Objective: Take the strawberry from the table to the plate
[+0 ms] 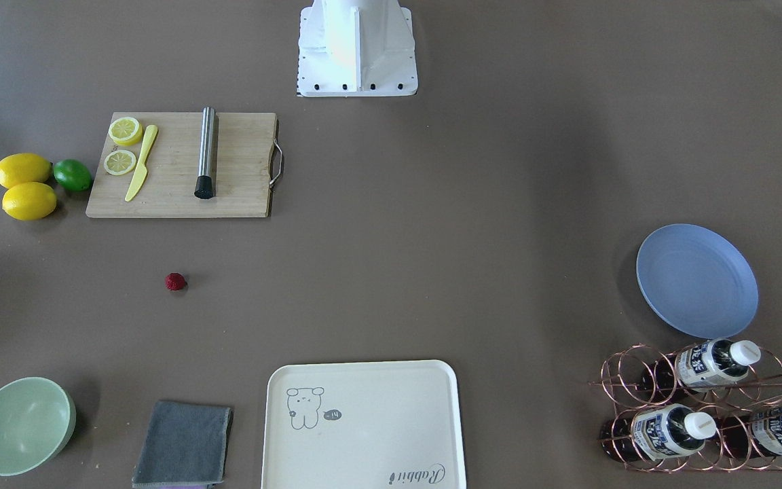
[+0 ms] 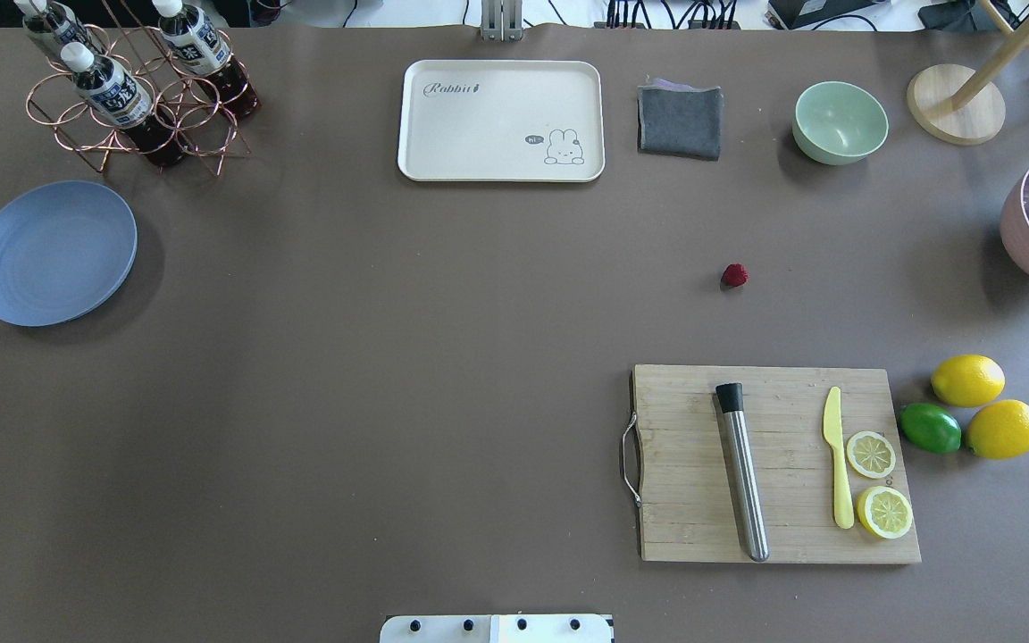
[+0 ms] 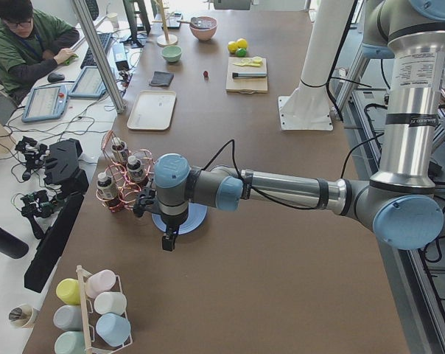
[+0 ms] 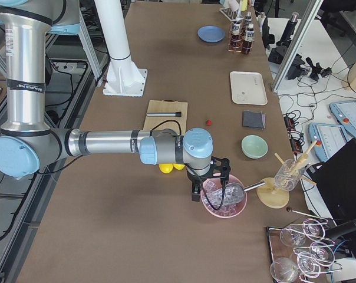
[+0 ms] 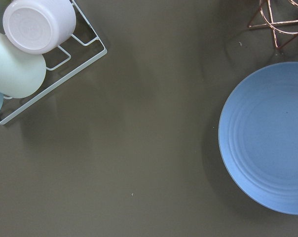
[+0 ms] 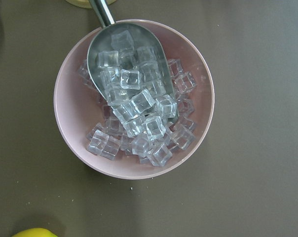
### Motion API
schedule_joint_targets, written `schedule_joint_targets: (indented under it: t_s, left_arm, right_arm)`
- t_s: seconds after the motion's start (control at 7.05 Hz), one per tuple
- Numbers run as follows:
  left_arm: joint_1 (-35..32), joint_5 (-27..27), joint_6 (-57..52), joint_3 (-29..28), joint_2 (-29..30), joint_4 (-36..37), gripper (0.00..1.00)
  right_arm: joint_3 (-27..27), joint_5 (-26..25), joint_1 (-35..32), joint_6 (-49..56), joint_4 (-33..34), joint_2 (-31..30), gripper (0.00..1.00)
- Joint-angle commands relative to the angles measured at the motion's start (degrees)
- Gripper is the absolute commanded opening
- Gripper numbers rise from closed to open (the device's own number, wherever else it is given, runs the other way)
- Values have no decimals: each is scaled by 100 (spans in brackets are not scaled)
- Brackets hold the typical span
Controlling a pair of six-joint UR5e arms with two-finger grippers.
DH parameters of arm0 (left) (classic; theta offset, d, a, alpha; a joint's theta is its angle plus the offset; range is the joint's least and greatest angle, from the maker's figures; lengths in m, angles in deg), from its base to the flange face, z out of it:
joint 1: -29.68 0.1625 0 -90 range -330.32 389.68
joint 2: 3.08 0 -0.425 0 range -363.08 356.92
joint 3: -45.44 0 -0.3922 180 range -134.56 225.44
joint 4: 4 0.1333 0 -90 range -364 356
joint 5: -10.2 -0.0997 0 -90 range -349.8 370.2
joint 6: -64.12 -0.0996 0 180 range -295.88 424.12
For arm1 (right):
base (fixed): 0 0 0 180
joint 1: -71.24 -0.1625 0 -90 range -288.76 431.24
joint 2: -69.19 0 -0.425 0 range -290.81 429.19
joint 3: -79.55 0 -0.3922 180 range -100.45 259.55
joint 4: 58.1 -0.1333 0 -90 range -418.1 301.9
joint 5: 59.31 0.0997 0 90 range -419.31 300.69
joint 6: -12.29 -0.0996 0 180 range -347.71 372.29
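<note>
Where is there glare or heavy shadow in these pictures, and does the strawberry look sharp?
Exterior front-facing: the white robot base is blown out, and the strawberry is sharp. Overhead exterior: the plate throws a soft shadow to its right. Right wrist-mounted: the ice cubes and metal scoop glint. Exterior left: the strawberry is too small to judge.

Printed in script on cream tray (image 2: pixel 501 121), near one corner: "Rabbit". At the diagonally opposite corner, beside the animal drawing: small dark speech bubble (image 2: pixel 533 139), marks too small to read. On bottles (image 2: pixel 112 94): white and dark-blue labels, printed characters visible but not legible.
</note>
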Motion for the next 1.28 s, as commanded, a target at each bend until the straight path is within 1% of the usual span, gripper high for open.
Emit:
schedule_joint_targets:
  t_s: [0.0,0.57,1.13]
  left_arm:
    - [5,-4,9,62,0,8,98]
    - [14,5,53,80,9,-1,98]
    - [32,5,53,255,79,-9,98]
  right_arm:
    - [3,19,0,0,-2,-37,100]
    - [-76,-69,0,17,-19,-178,100]
    - [-102,-61,0,88,-63,-239,100]
